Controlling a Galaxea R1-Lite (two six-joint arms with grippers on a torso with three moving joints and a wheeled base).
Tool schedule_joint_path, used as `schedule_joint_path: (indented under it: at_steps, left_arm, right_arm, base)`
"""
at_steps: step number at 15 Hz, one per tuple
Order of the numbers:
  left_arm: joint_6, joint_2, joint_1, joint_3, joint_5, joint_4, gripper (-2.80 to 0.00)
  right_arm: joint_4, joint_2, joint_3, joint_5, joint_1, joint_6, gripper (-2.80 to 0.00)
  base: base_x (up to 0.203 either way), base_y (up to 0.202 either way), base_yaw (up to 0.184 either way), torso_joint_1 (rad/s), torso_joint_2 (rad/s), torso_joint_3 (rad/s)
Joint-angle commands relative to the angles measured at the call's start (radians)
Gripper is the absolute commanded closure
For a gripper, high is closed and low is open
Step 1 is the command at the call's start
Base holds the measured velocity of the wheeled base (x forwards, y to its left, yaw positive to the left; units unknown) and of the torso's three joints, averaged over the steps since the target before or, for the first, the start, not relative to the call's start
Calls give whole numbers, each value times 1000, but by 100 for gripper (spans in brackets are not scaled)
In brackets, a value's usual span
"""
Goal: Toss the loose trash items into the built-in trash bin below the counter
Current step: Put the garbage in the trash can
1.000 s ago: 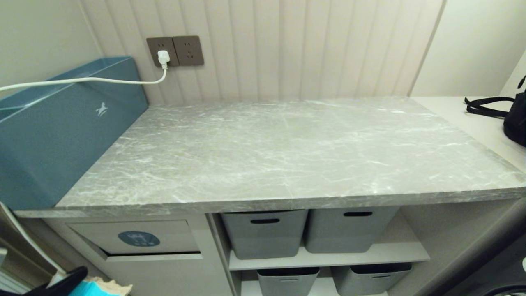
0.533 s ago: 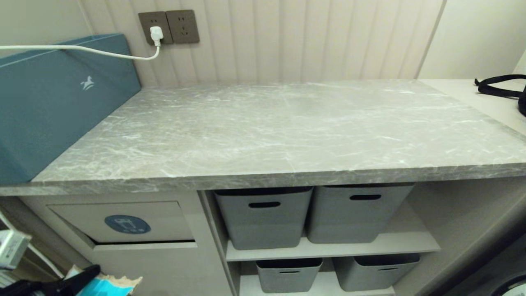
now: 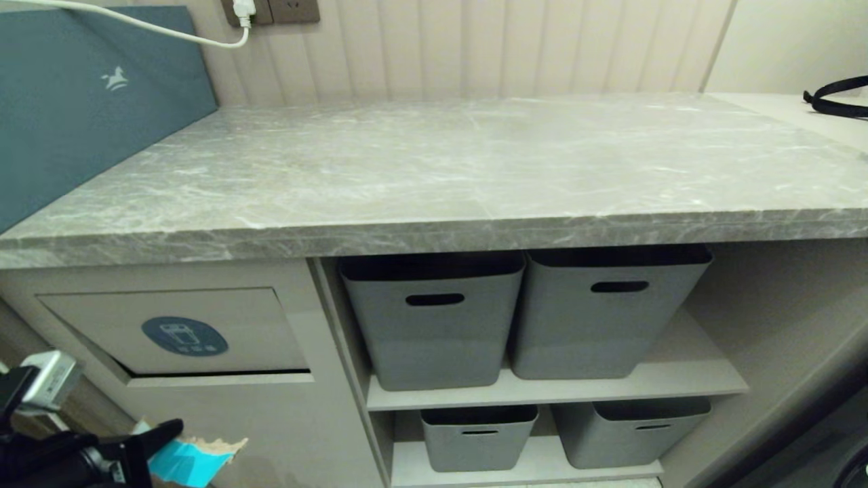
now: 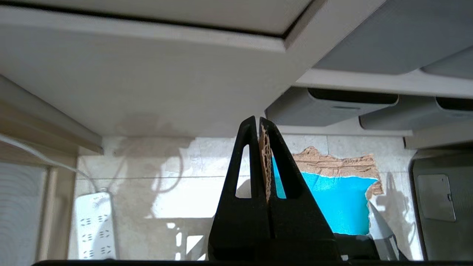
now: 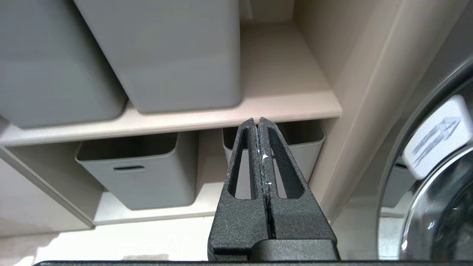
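A turquoise-and-white wrapper piece [image 3: 186,461] with a torn brown end is clamped in my left gripper [image 3: 163,434], low in the bottom left corner of the head view. In the left wrist view that same wrapper piece [image 4: 332,199] sticks out sideways from the left gripper [image 4: 258,122], whose fingers are shut on its brown edge. The built-in trash bin [image 3: 176,332] is a beige flap with a blue oval label, just above and ahead of the gripper, under the grey marble counter [image 3: 441,169]. My right gripper [image 5: 257,122] is shut and empty, facing the shelves.
Grey tubs [image 3: 434,318] fill two shelves to the right of the bin flap. A blue box [image 3: 81,95] with a horse logo stands at the counter's left end, a white cable above it. A white power strip [image 4: 94,221] lies on the floor. A round appliance door [image 5: 436,184] is at the far right.
The whole head view has sunk: counter and wall sockets slid upward, cabinet front and tubs grew larger. My left gripper with the wrapper piece has come further into view at bottom left.
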Motion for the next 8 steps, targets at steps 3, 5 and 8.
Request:
schedule_joint_path:
  at_steps: [3, 5, 8]
  left_arm:
    - [2, 55, -1, -22, -10, -11, 0]
    - [2, 83, -1, -18, -10, -71, 0]
    - [3, 125, -1, -15, -10, -167, 0]
  right_arm:
    - [0, 2, 2, -1, 0, 0, 0]
    - [0, 2, 2, -1, 0, 0, 0]
    - [0, 2, 2, -1, 0, 0, 0]
  base:
    - [0, 0, 0, -142, 457, 309]
    - [0, 0, 0, -109, 417, 305]
    - [0, 0, 0, -30, 140, 97]
